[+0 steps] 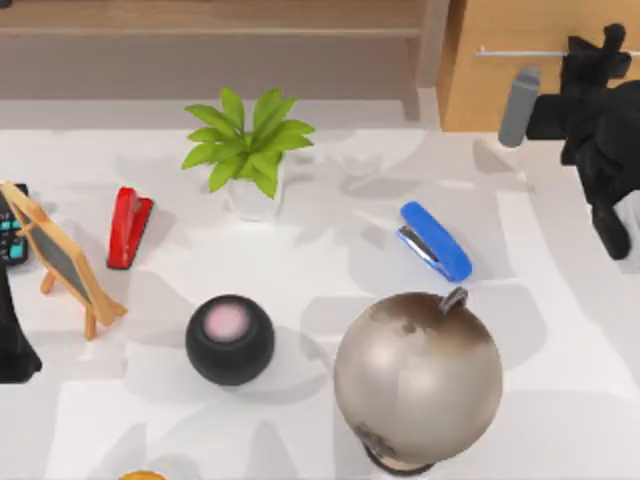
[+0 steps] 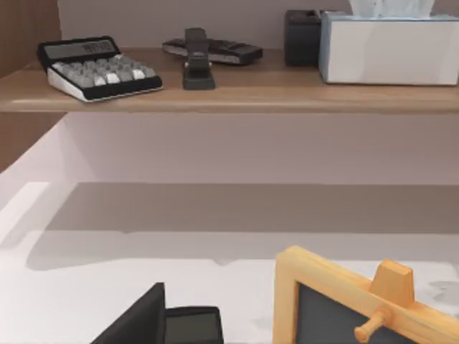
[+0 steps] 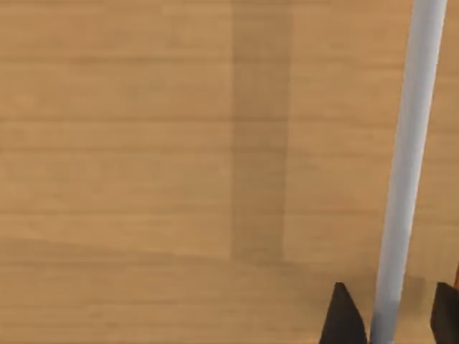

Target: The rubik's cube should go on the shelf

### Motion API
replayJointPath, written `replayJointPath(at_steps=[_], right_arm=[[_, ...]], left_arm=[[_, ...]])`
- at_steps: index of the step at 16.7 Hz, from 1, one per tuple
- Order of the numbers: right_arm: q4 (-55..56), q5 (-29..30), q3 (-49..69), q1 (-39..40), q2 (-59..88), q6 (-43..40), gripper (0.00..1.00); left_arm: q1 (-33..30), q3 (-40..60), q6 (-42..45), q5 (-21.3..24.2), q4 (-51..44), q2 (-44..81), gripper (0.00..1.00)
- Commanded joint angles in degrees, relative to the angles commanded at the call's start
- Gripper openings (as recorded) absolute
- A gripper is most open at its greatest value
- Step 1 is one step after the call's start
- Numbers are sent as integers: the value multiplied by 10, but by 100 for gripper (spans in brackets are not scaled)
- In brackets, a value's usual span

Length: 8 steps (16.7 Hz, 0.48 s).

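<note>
The rubik's cube is out of view. The shelf (image 1: 200,20) runs along the back of the table, with its wooden upright (image 1: 432,45) at the right end. In the left wrist view the shelf (image 2: 229,97) carries a calculator (image 2: 97,68), a black stapler (image 2: 197,61), a remote and a tissue box (image 2: 391,46). My right gripper (image 1: 598,48) is up at the wooden drawer cabinet (image 1: 520,80) at the back right. In its wrist view my right gripper (image 3: 393,319) is open, with its fingers (image 3: 344,319) on either side of the metal handle (image 3: 409,143). My left arm (image 1: 12,345) rests at the table's left edge.
On the white table stand a potted plant (image 1: 250,150), a red stapler (image 1: 128,226), a blue stapler (image 1: 436,240), a black round speaker (image 1: 229,338), a large globe (image 1: 418,378) and a small chalkboard easel (image 1: 62,258). A grey cylinder (image 1: 518,106) sits beside the right arm.
</note>
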Motion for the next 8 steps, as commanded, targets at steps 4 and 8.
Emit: replayJointPath(at_steps=[4,8], right_arm=[[0,0,0,0,0,0,0],[0,0,0,0,0,0,0]], left_arm=[[0,0,0,0,0,0,100],[0,0,0,0,0,0,100]])
